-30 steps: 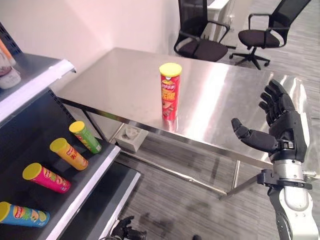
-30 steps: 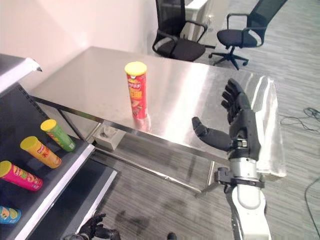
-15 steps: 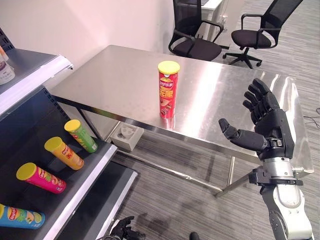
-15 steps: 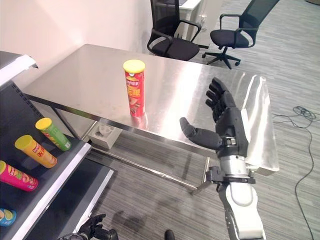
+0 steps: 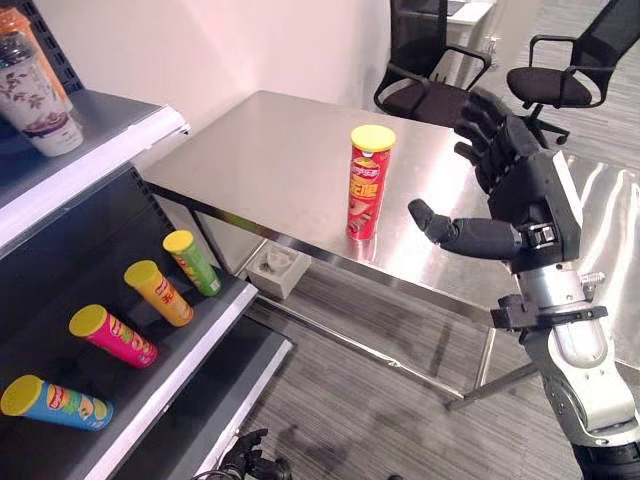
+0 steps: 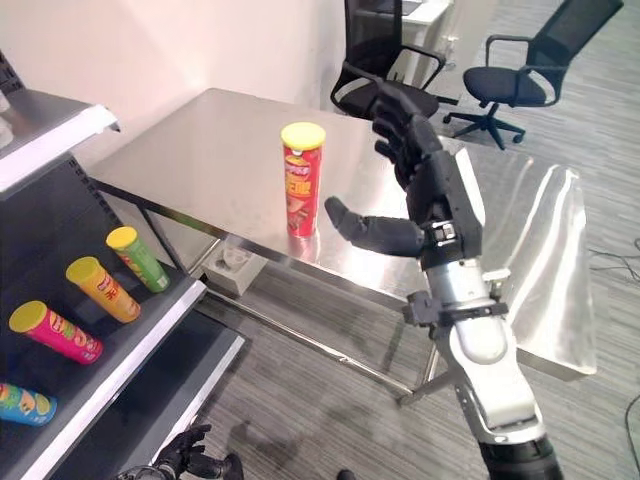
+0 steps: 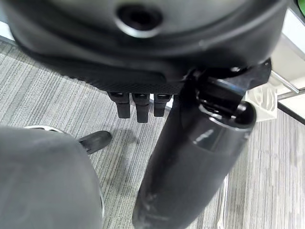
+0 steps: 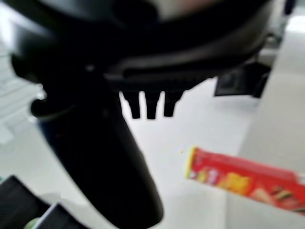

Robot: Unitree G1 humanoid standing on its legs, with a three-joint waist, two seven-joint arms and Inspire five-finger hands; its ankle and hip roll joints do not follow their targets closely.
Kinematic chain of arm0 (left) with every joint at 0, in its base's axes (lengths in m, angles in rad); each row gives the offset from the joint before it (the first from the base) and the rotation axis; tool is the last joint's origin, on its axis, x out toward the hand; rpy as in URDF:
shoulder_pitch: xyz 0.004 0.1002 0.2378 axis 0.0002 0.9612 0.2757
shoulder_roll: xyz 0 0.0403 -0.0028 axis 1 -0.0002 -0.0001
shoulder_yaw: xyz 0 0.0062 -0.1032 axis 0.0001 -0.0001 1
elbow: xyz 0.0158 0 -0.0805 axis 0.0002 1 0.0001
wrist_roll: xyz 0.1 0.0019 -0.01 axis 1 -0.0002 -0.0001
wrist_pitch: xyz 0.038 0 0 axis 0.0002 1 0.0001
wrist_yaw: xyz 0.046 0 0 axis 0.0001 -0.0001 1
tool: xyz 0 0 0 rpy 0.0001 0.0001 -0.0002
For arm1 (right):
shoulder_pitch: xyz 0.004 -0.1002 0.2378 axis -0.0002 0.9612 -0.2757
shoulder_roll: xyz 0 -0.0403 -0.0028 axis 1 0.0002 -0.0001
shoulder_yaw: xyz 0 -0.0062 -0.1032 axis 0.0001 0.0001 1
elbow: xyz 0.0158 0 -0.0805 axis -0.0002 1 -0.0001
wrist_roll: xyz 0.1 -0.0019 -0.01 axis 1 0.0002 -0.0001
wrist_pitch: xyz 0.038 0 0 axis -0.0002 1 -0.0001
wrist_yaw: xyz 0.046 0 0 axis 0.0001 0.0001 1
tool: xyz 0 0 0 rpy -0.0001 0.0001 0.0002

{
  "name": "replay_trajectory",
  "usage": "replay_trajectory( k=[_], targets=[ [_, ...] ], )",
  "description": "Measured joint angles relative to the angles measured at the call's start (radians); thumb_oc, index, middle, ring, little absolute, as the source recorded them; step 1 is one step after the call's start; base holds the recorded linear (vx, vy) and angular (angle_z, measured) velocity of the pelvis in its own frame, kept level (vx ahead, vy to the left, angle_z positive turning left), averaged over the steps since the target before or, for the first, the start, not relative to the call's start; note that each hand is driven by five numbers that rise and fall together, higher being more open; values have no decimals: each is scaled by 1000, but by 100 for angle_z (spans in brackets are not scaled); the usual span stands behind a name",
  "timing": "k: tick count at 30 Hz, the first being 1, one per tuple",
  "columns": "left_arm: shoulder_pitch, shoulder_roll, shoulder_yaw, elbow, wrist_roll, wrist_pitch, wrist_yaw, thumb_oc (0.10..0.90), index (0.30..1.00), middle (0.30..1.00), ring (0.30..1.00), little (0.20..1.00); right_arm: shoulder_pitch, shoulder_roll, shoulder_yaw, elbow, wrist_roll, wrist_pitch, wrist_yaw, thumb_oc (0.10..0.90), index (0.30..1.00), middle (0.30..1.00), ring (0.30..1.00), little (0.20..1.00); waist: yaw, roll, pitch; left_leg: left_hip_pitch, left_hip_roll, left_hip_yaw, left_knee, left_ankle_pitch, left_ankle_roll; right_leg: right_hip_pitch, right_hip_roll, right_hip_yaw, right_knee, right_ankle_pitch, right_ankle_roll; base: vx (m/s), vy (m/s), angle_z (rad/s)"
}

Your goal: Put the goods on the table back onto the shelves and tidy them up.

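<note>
Judging progress: one red can (image 5: 369, 181) stands upright on the table (image 5: 260, 150), frame centre, not yet shelved. Four cans stand on the shelf (image 5: 190, 345) at lower left. Your right hand (image 5: 500, 190), spread wide and empty, hovers right of the can; grasp remains.

Cup (image 5: 32, 98) on top shelf (image 5: 90, 150) cut by frame edge; red can (image 8: 248, 181) blurred (far end cropped).

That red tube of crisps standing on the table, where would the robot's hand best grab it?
Probably round the middle of the red can, which stands upright near the edge of the steel table. The open right hand is already beside it, so coming in sideways from the right suits.
</note>
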Motion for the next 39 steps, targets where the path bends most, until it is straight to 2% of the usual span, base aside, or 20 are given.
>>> replay_trajectory(
  k=[10, 15, 20, 21, 22, 35, 39],
  targets=[
    [11, 22, -3, 1, 6, 4, -13, 800, 900, 900, 900, 900, -82, -13, 42, 100, 0, 24, -53, 800, 900, 900, 900, 900, 6, 5, -8, -5, -2, -6, -1, 1, 0, 0, -1, -9, 0, 0, 0, 12, 0, 1],
    [11, 23, -7, 0, 7, 4, -13, 800, 900, 900, 900, 900, -84, -13, 44, 104, -2, 28, -63, 800, 900, 900, 900, 900, 26, 10, -11, -5, -3, -15, 0, 4, 1, 2, -1, -16, 0, 0, 0, 7, 1, 2],
    [13, 37, -35, -1, 28, 4, -13, 800, 900, 900, 900, 900, -110, -43, 90, 168, 5, 30, -64, 800, 900, 900, 900, 900, 39, 13, -13, -16, -4, -33, -2, 7, 0, 5, -1, -35, 0, -1, -1, 31, -2, 11],
    [12, 38, -40, -4, 28, 4, -13, 800, 900, 900, 900, 900, -128, -83, 112, 202, 27, 31, -63, 800, 900, 900, 900, 900, 42, 12, -14, -16, -5, -38, -1, 9, 1, 7, -1, -37, 0, -1, -1, 31, -3, 7],
    [12, 38, -40, -7, 29, 3, -13, 800, 900, 900, 900, 900, -128, -88, 112, 208, 34, 31, -63, 800, 900, 900, 900, 900, 51, 12, -14, -17, -5, -41, -2, 9, 1, 8, -1, -42, 0, -1, -1, 45, -4, 9],
    [13, 45, -40, -7, 35, 3, -13, 800, 900, 900, 900, 900, -153, -88, 115, 288, 97, 42, -73, 800, 900, 900, 900, 900, 61, -2, -23, -20, -9, -58, -4, 13, 1, 17, -2, -64, 0, -2, 0, 27, -6, 4],
    [12, 46, -43, -7, 36, 3, -13, 800, 900, 900, 900, 900, -209, -88, 118, 314, 107, 48, -83, 800, 900, 900, 900, 900, 60, -4, -24, -21, -10, -59, 0, 14, 2, 17, -3, -66, 0, -2, 0, 7, -4, 1]
  ],
)
